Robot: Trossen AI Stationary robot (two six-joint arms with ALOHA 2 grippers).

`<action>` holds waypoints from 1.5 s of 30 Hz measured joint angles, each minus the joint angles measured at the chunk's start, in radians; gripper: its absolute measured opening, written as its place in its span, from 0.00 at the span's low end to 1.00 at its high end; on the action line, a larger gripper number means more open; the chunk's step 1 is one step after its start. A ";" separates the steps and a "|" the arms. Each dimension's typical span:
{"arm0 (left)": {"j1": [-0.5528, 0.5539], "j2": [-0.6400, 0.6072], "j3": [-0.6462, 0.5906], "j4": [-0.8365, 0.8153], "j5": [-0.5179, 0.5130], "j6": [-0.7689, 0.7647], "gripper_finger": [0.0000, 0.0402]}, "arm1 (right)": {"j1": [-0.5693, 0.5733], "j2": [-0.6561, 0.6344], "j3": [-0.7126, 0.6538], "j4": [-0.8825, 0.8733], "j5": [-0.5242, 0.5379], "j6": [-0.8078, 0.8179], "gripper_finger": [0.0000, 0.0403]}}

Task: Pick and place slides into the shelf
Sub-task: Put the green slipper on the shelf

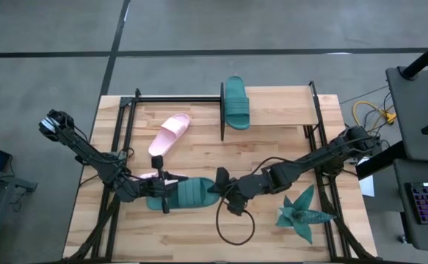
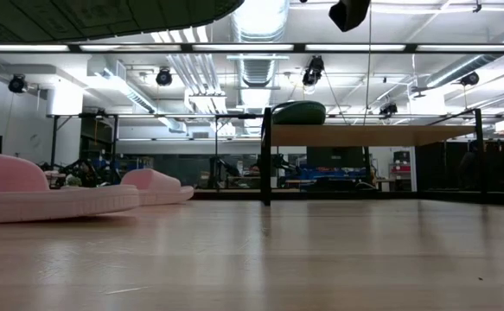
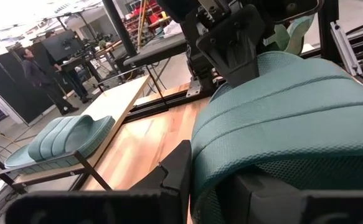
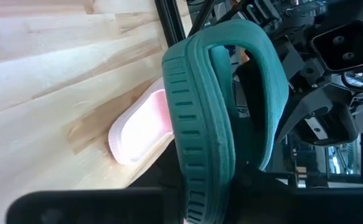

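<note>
The teal slide [image 4: 206, 118] near the table's front edge is pinched at the strap by the left gripper [image 1: 157, 189] and at one end by the right gripper [image 1: 225, 192], so uneven pulling could twist it free short of the shelf [image 1: 272, 114].

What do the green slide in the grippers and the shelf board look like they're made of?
The green slide, held between the left gripper and right gripper, looks like soft matte foam: pebbled surface, thick moulded ribs on the strap. The shelf board looks like pale unvarnished wood with visible grain, on thin black, probably metal, uprights.
</note>
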 joint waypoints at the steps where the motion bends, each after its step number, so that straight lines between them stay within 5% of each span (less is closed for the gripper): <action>1: 0.000 0.000 0.000 0.000 0.003 0.010 0.12 | 0.000 0.000 0.000 -0.003 0.000 0.001 0.09; 6: 0.000 0.000 0.000 0.001 0.014 0.015 0.23 | 0.000 0.000 -0.001 -0.016 0.000 0.013 0.09; 20: -0.001 0.000 0.003 0.001 -0.047 0.039 0.73 | 0.001 -0.001 -0.002 -0.065 0.013 0.070 0.08; 45: -0.001 -0.027 0.071 0.019 -0.302 0.327 0.76 | 0.031 -0.012 -0.002 -0.148 0.260 0.165 0.08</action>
